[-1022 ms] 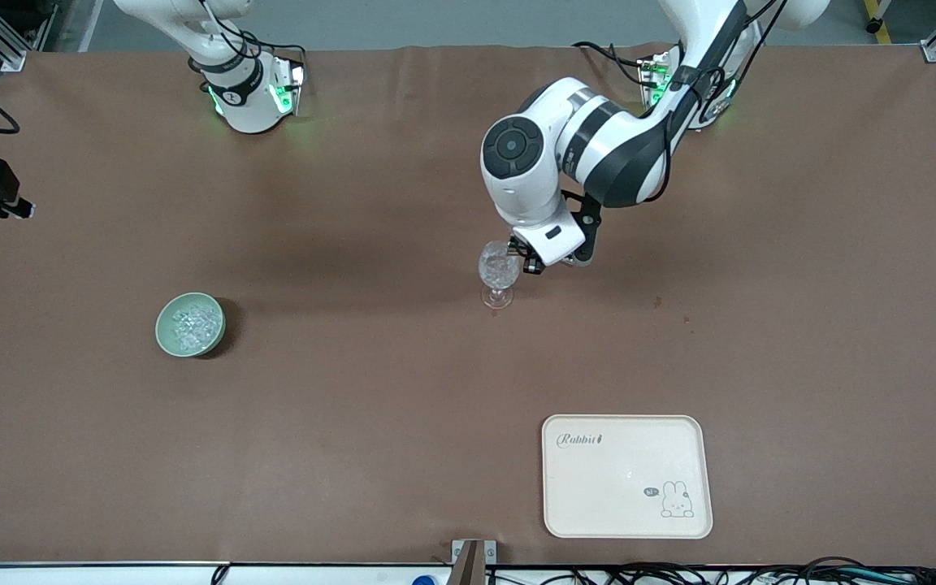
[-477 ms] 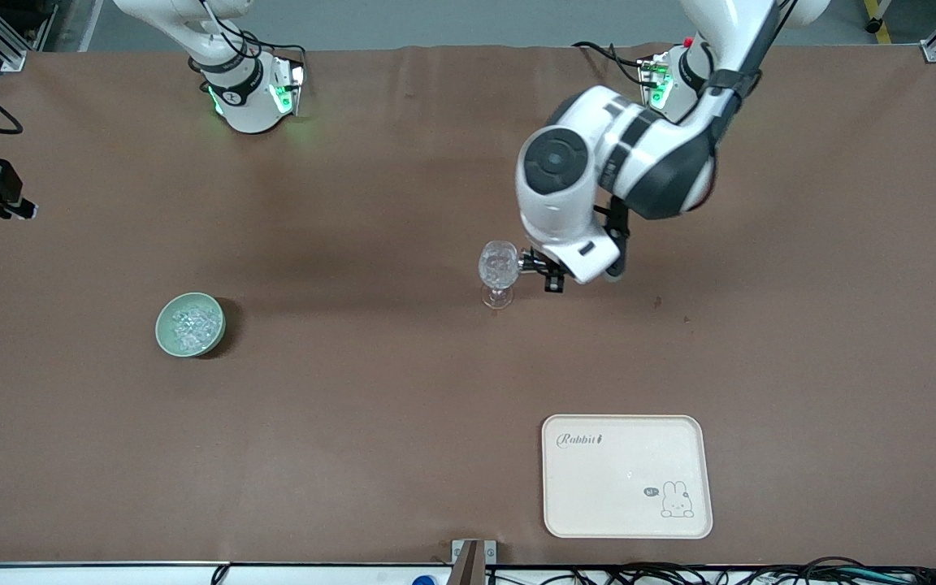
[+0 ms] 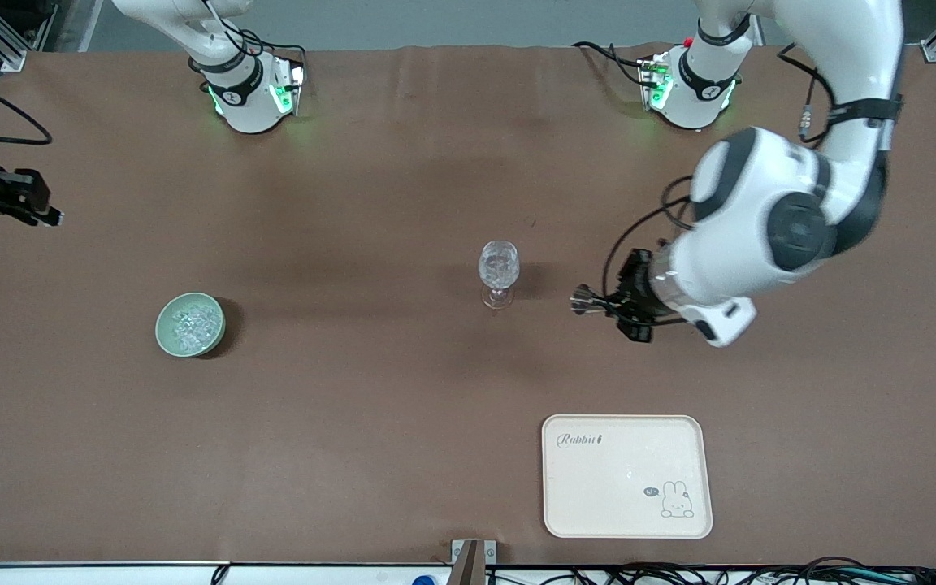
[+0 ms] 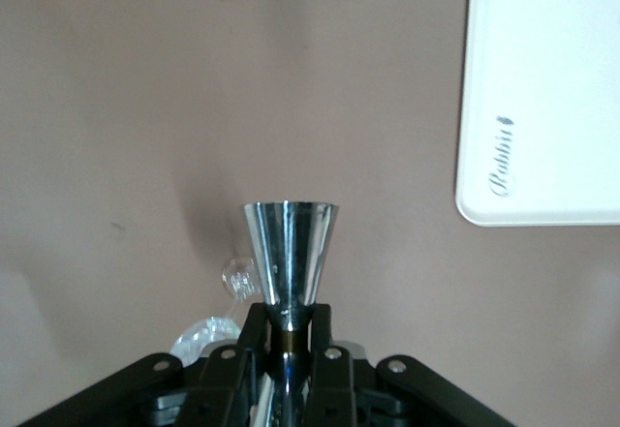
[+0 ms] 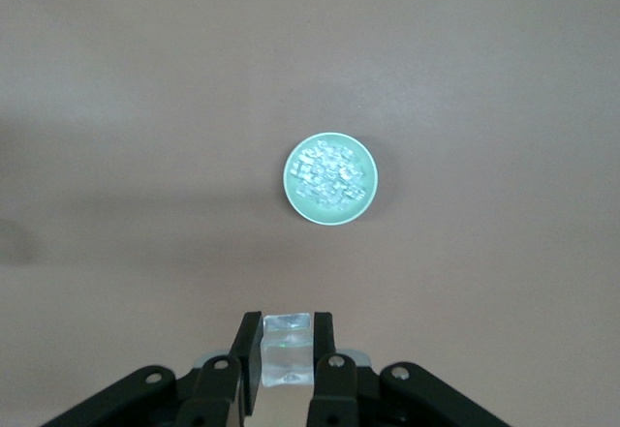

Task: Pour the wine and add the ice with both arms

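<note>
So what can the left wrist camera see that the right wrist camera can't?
Only the left wrist view: the left end effector shut on a shiny metal cup, and a corner of the white tray that says "Rabbit".
Only the right wrist view: the right end effector shut on an ice cube, and the green bowl with ice in it.
Both: the brown table, and each arm's own black fingers holding something.
</note>
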Controlling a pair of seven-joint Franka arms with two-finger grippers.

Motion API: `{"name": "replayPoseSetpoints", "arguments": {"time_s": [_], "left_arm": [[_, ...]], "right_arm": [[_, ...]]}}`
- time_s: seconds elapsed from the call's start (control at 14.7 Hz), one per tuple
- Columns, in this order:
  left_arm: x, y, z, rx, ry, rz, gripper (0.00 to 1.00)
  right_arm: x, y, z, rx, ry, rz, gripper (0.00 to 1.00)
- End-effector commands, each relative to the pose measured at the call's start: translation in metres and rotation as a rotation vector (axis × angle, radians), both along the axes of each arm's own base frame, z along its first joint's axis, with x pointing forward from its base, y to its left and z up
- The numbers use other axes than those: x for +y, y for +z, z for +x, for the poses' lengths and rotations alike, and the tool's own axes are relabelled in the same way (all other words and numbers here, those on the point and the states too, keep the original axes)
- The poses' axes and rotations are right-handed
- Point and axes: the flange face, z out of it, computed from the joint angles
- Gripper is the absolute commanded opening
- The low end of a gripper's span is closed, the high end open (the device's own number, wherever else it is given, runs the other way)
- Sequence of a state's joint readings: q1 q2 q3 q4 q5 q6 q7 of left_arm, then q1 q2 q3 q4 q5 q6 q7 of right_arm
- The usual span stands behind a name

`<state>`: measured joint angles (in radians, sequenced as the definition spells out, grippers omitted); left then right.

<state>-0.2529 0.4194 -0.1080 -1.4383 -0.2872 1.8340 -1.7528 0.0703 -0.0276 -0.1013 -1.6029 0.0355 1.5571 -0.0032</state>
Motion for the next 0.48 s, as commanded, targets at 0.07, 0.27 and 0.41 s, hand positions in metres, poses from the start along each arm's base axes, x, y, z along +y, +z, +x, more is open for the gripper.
{"name": "replayPoseSetpoints", "arguments": {"time_s": [0.07,0.27,0.41], "left_arm": [[0.082,-0.005,0.022,0.006,0.004,-0.191,0.01],[0.143,-0.037,0.028,0.005,-0.005,-0.355,0.01],[0.174,-0.066,0.024,0.004,-0.042,-0.474,0.01]], "right_arm": [[0.067,-0.008,0.012,-0.007,-0.065,-0.001,0.09],[0.159,-0.019,0.008,-0.013,-0.081,0.003,0.08],[0.228,-0.038,0.002,-0.016,-0.125,-0.003,0.07]]}}
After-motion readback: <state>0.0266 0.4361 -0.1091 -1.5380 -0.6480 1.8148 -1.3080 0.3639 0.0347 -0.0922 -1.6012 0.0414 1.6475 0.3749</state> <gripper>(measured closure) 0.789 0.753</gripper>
